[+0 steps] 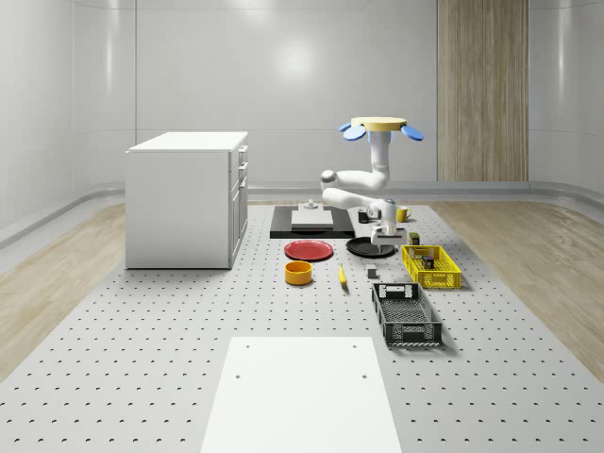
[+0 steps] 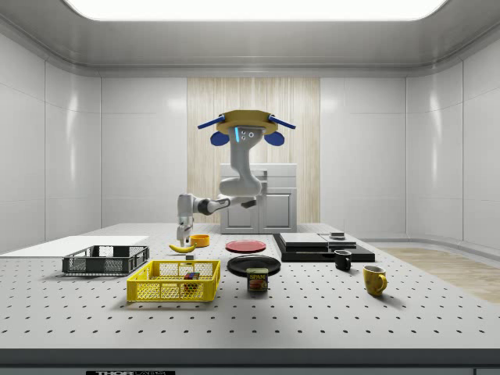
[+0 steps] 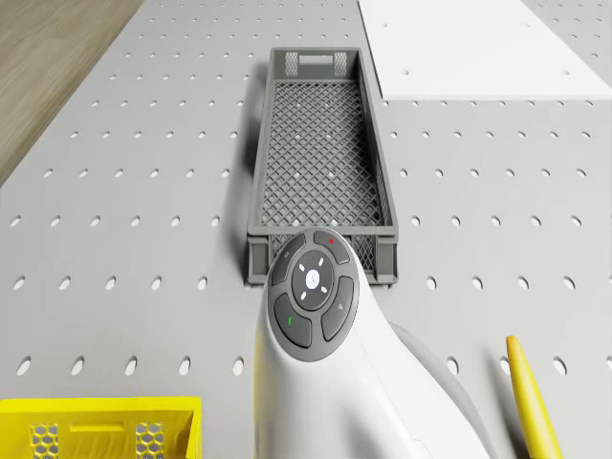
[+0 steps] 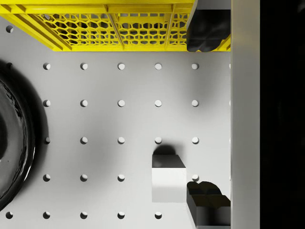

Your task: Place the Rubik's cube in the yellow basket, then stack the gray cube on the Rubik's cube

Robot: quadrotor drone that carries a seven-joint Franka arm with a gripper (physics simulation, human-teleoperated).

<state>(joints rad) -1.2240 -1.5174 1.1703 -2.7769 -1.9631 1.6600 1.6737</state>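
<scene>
One gray cube (image 4: pixel 168 177) (untouched) lies below the gripper (image 4: pixel 208 117).

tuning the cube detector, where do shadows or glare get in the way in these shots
Wrist view: the gray cube casts a dark shadow on one side and a black plate dims the table beside it. Side view: a bright ceiling light washes out the picture's top edge. Whole-scene view: soft glare patches on the back wall, and the Rubik's cube sits behind the yellow basket mesh.
</scene>
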